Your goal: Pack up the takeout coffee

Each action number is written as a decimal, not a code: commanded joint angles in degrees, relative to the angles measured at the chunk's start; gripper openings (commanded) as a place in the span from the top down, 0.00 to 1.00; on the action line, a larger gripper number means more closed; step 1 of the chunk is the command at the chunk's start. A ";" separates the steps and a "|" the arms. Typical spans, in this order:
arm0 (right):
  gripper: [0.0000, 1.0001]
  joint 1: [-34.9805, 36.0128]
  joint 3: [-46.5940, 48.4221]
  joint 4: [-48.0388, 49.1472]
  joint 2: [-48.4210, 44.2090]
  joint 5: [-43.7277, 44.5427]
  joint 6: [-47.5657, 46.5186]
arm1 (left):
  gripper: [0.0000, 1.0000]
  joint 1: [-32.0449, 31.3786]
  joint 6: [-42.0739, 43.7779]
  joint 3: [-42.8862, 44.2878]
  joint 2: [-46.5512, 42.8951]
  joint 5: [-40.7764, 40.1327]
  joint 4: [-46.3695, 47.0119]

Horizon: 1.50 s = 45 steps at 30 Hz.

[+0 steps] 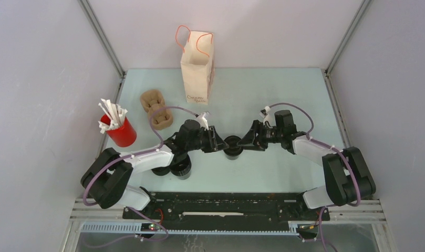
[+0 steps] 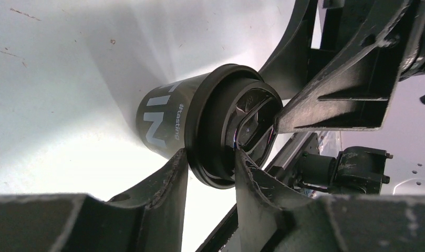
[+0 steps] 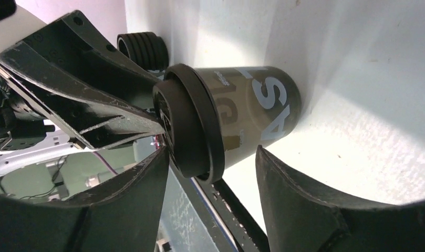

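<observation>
One takeout coffee, a black cup with a black lid, stands on the table between both grippers. My left gripper comes in from the left and is shut on its lid. One finger sits under the rim and the other lies on the lid's top. My right gripper faces it from the right and stands open around the same cup, with a gap between its far finger and the cup wall. Two more black cups stand under my left arm.
A white paper bag with orange handles stands at the back centre. The brown pulp carrier lies left of it. A red cup with white sticks stands near the left wall. Enclosure walls close in both sides.
</observation>
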 commanded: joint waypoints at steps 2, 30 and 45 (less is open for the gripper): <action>0.29 0.38 6.47 -7.97 -0.97 3.67 -6.68 | 0.60 -0.55 3.28 -0.35 1.58 -0.99 -7.95; 0.63 -1.11 -0.18 9.26 15.53 -1.49 2.20 | 0.63 -0.55 3.02 -2.02 2.87 -2.39 -7.25; 0.33 2.96 12.88 -1.94 13.01 -0.65 -5.96 | 0.63 -0.55 3.72 -1.14 3.43 -2.15 -7.42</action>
